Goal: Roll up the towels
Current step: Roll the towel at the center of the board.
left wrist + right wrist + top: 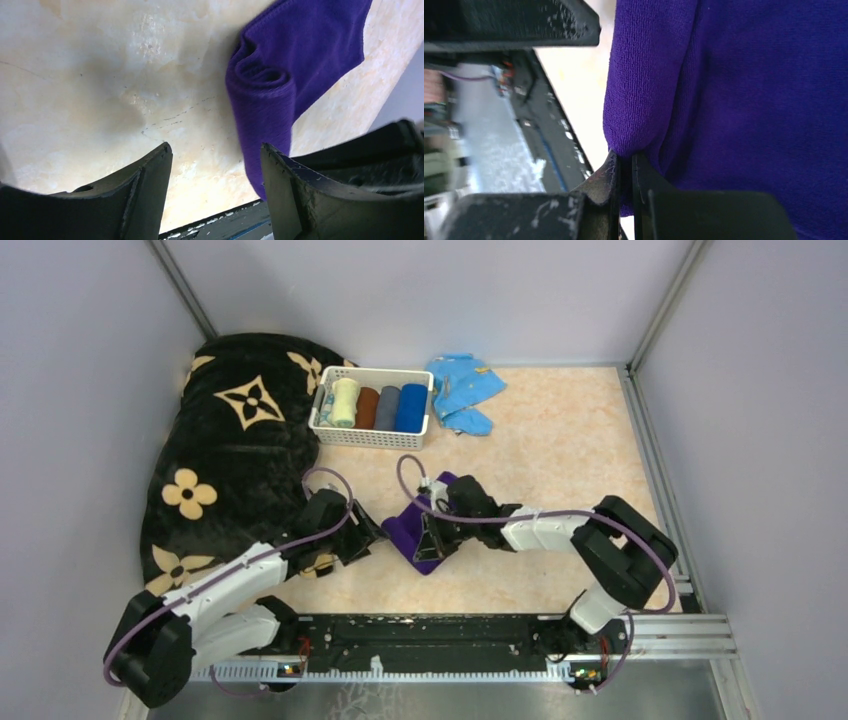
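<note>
From the top view I see the purple towel [412,532] on the table [560,450], a little toward 6 o'clock from centre, between my two arms. The left gripper [372,536] sits at the towel's 9 o'clock edge and the right gripper [437,536] lies over its 3 o'clock side. From up there I cannot tell how either gripper stands.

The wrist views show that. On the left wrist view the left gripper [215,155] is spread, with bare table and an edge of the towel between its fingers. The towel [270,95] runs down beside one finger; I cannot tell whether it touches. This view alone shows the towel's end curled into a loose scroll of a few turns, with the rest lying flat beyond.

On the right wrist view the right gripper [625,170] is pinching a rounded fold of the towel [749,100]. The deep purple, finely ribbed pile fills most of that frame.

Only the top view shows the surroundings:
- A white basket [372,437] at 12 o'clock holds a yellow roll [345,402] and a blue roll [411,407] with two more between them.
- The black blanket [240,450] lies at 9 to 10 o'clock.
</note>
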Controlling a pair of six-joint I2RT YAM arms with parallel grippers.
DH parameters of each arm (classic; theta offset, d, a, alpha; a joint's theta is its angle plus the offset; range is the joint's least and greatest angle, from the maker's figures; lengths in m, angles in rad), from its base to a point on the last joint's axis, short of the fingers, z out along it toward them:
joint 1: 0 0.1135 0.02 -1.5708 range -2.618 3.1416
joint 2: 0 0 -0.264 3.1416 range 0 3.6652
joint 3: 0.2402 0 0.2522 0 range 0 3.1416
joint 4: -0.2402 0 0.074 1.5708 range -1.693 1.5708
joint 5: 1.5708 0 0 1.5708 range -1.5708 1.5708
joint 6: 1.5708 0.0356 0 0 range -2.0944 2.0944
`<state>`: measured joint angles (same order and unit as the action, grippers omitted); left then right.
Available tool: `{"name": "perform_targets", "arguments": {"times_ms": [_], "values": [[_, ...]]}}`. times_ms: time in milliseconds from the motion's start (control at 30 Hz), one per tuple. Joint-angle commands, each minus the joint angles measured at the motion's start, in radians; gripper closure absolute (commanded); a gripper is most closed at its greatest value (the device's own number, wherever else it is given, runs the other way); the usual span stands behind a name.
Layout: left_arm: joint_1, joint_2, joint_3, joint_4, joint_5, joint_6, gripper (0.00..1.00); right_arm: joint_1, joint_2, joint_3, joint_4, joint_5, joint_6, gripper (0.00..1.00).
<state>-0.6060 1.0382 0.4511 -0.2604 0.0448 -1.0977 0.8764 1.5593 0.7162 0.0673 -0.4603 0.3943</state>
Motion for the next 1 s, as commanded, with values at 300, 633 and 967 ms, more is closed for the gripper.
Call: {"name": "perform_targets", "arguments": {"times_ms": [300,633,967], "values": [[0.005,0.074,-0.033,0.247,0.116,0.051,0.29,-0.218,0.277,-0.136,0.681,-0.523,0.449,1.00],[0.006,0.259,0.044,0.292,0.071,0.070,0.31,-0.247,0.343,-0.118,0.602,-0.505,0.429,1.00],[0.008,0.396,0.066,0.230,0.064,0.027,0.41,-0.227,0.005,-0.009,-0.012,-0.186,0.064,0.80]]}}
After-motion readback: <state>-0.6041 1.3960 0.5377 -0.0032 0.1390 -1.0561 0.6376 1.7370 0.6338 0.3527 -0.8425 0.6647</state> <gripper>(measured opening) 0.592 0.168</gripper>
